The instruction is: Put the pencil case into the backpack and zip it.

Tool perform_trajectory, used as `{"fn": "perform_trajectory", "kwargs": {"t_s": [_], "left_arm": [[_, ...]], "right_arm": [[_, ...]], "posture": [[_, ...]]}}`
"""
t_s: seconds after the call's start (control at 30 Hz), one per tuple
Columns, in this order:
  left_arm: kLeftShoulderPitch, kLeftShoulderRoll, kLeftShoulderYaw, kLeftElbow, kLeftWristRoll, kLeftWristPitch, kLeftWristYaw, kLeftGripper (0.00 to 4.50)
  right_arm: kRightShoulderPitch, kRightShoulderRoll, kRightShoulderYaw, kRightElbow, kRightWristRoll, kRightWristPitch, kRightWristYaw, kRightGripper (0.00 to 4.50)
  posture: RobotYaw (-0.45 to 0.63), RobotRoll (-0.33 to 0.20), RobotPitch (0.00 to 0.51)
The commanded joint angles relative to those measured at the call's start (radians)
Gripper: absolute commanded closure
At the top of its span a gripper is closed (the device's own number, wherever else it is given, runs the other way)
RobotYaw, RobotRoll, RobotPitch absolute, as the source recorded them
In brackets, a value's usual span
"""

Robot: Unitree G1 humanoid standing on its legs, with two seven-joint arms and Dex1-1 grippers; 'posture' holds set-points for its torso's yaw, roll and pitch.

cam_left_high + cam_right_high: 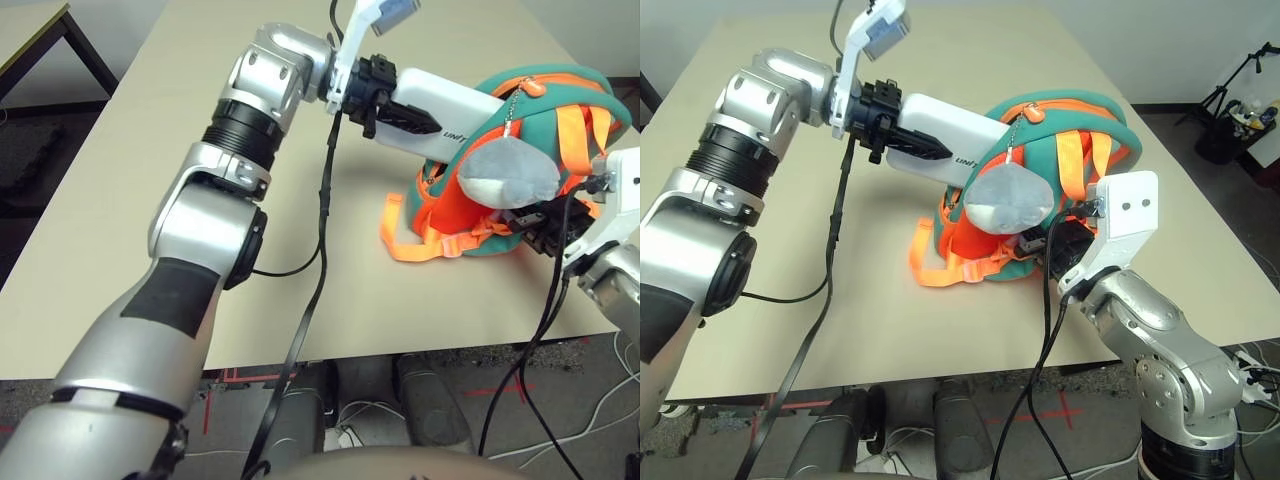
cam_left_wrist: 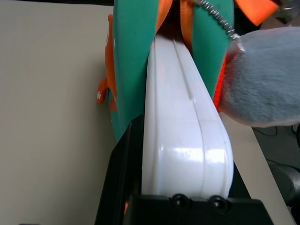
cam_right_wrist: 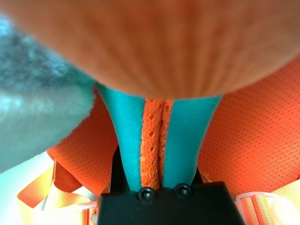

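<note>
1. Jaws: left gripper (image 1: 902, 136) clamped on the pencil case (image 1: 945, 132); right gripper (image 3: 154, 180) pinched on a teal-and-orange fold of the backpack (image 1: 1065, 190), holding it steady.
2. Pencil case is tilted, far end already inside the backpack's open top, near end sticking out toward 10 o'clock. Grey plush charm (image 1: 1008, 200) hangs just beside the opening.
3. Backpack sits on the worktop (image 1: 1040, 60), right of centre.
4. Step: insertion, roughly halfway.
5. Next: push fully in, release, then zip. Charm may snag.
</note>
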Motion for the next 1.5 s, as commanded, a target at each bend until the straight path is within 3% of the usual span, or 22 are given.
{"fn": "perform_trajectory", "kwargs": {"t_s": [0.03, 0.5, 0.97, 1.5], "left_arm": [[0.004, -0.051, -0.015, 0.044, 0.023, -0.040, -0.004, 3.06], [0.021, -0.155, -0.018, 0.133, 0.092, -0.103, 0.011, 3.07], [0.036, -0.158, -0.014, 0.148, 0.112, -0.129, 0.001, 3.07], [0.024, -0.220, 0.007, 0.184, 0.134, -0.154, 0.020, 3.07]], "right_arm": [[0.004, 0.012, 0.031, -0.014, 0.001, 0.020, 0.006, 4.34], [-0.012, 0.028, 0.040, -0.015, -0.008, 0.024, 0.001, 4.34], [-0.027, 0.034, 0.045, -0.005, -0.027, 0.017, 0.006, 4.34], [-0.038, 0.043, 0.049, 0.002, -0.046, 0.011, 0.012, 4.34]], "posture": [[-0.20, 0.000, 0.175], [-0.22, 0.000, 0.181], [-0.22, 0.000, 0.178], [-0.25, 0.000, 0.178]]}}
